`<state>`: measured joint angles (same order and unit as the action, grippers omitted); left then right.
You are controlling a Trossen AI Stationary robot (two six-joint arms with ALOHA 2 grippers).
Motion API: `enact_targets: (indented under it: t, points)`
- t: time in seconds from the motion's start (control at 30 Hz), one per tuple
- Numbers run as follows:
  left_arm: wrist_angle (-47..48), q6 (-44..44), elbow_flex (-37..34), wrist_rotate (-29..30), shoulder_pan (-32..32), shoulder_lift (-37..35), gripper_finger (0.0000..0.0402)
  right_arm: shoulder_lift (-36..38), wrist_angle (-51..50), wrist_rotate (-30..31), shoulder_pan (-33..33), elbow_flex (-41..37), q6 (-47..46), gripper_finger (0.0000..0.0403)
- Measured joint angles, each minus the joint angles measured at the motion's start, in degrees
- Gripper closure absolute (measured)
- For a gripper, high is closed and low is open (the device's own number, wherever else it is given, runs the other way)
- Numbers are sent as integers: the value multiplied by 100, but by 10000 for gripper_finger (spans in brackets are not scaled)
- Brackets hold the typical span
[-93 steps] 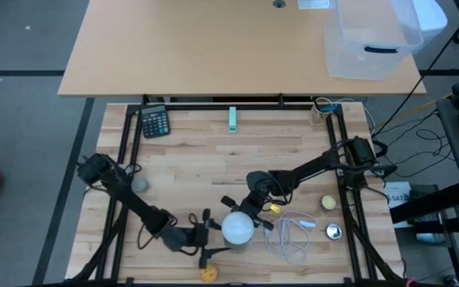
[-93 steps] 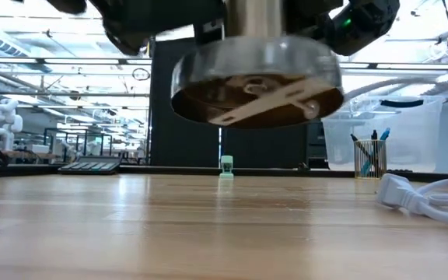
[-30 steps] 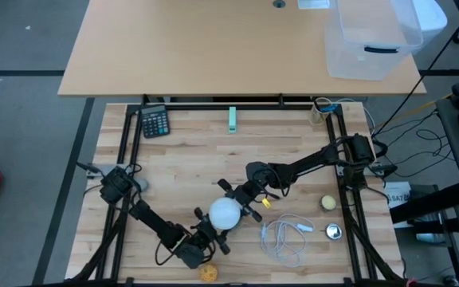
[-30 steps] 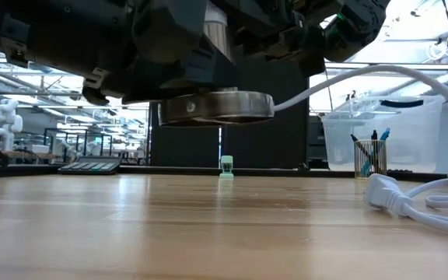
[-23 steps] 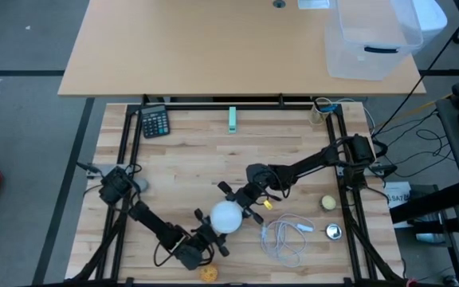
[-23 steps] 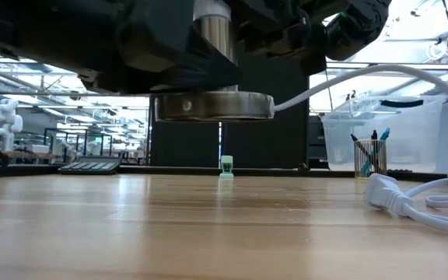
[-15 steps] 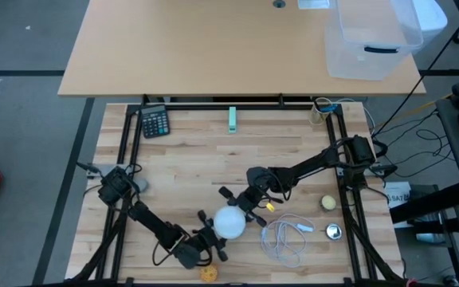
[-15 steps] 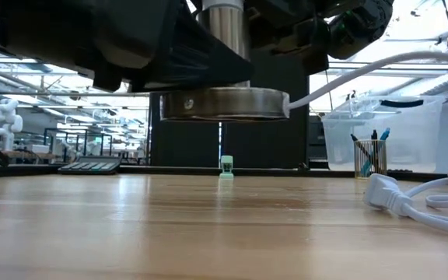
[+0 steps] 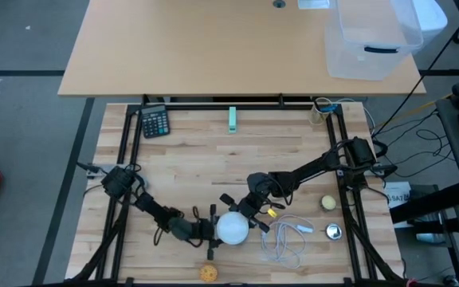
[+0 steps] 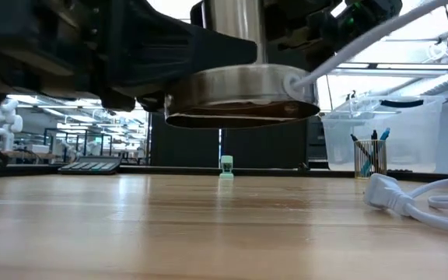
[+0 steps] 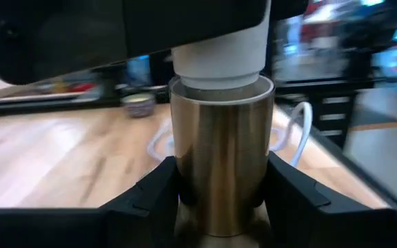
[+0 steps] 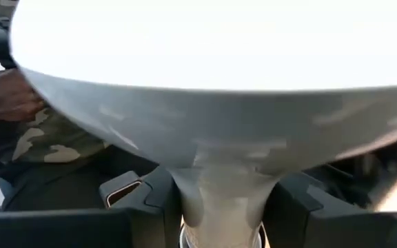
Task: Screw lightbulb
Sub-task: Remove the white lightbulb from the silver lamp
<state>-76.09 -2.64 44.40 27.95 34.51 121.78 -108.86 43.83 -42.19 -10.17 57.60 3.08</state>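
- The small white frosted lightbulb (image 9: 233,227) sits low in the middle of the high view, its round globe facing the camera, held off the pale wooden surface (image 9: 213,159) between two dark claws.
- In the right wrist view the bulb's (image 12: 219,83) globe fills the upper frame and tapers to a narrow neck; the right claw's fingers (image 12: 147,200) stand on either side of that neck, clamped on it.
- The right claw (image 9: 245,209) lies just above and to the right of the globe in the high view, its arm bent back toward the right edge of the frame.
- The left claw (image 9: 207,226) is just left of the globe, its arm running in from the left edge, low and nearly flat.
- In the left wrist view the left claw's fingers (image 11: 154,193) grip a shiny brass-coloured metal cylinder socket (image 11: 219,151), with the bulb's white neck (image 11: 219,55) entering its top.
- The low view shows the socket's round metal base (image 10: 239,97) hanging clear above the surface, a white cord (image 10: 348,39) leading away from it to the upper right.
- A dark calculator (image 9: 155,122) lies at the upper left of the surface.
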Motion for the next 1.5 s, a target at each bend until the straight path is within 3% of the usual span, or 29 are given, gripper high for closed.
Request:
enact_targets:
  t: [0.43, 0.6, 0.7, 0.83, 1.17, 1.5]
  points:
    - [-553, 491, -280, -4425, -1398, 4, 228, 2, 61, -14, -66, 0, 26, 269]
    - [-658, 661, -280, -5372, -1747, 11, 228, 9, 98, 74, -81, 0, 60, 269]
    - [-654, 716, -280, -5278, -1734, 13, 227, 11, 50, 26, -33, 0, 35, 269]
    - [-620, 690, -331, -4732, -1597, 13, 213, 13, -64, -12, 2, 4, 64, 269]
    - [-1231, 565, -1017, -2561, -1385, 11, 208, 11, -325, 76, 266, 3, 187, 269]
    - [-1404, 358, -1391, -1667, -1493, -186, 208, 11, -174, 247, 515, 4, 210, 270]
